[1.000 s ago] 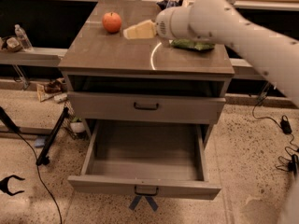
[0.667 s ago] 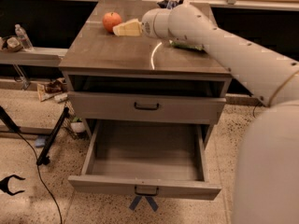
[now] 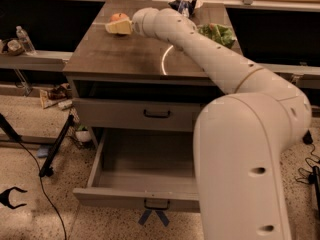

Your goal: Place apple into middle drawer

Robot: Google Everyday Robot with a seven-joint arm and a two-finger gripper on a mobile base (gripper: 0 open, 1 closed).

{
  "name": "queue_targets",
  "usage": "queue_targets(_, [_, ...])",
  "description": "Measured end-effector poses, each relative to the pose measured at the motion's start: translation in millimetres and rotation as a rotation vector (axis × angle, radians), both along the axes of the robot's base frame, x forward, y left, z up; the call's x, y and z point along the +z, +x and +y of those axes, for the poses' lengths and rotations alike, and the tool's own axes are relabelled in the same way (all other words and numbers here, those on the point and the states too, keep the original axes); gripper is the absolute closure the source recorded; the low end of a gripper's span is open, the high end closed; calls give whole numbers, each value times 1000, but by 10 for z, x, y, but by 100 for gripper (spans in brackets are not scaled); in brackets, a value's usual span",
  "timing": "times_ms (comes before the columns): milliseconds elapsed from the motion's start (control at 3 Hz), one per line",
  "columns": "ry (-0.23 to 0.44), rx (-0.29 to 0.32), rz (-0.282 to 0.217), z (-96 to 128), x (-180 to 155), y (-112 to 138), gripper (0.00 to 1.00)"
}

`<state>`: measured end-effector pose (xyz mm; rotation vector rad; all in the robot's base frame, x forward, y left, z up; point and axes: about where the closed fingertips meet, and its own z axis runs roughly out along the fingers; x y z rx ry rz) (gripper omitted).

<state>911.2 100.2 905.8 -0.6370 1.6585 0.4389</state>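
Near the cabinet top's (image 3: 125,54) far edge, the gripper (image 3: 120,27) (grip unclear) is just beside the apple (image 3: 119,17).

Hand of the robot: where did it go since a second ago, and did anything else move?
The hand slid left across the cabinet top and now sits right against the apple; whether it is open or closed, and whether it grips the apple, is unclear. The apple, the green bag and the open middle drawer stayed put.

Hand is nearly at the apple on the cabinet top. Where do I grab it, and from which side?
Take the apple across its widest middle, probably from the right side, where the hand reaches in pointing left. It is round, so any axis holds; only its top shows past the hand.
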Motion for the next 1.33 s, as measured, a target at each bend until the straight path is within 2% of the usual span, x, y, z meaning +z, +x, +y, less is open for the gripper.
queue_targets(333, [1,21,12,272,-148,209,0])
queue_targets(667, [-5,25,30,428,-300,378,0])
queue_targets(1000, [-7,29,45,498,-413,472,6])
queue_targets(1333, [-8,44,55,561,-530,542,38])
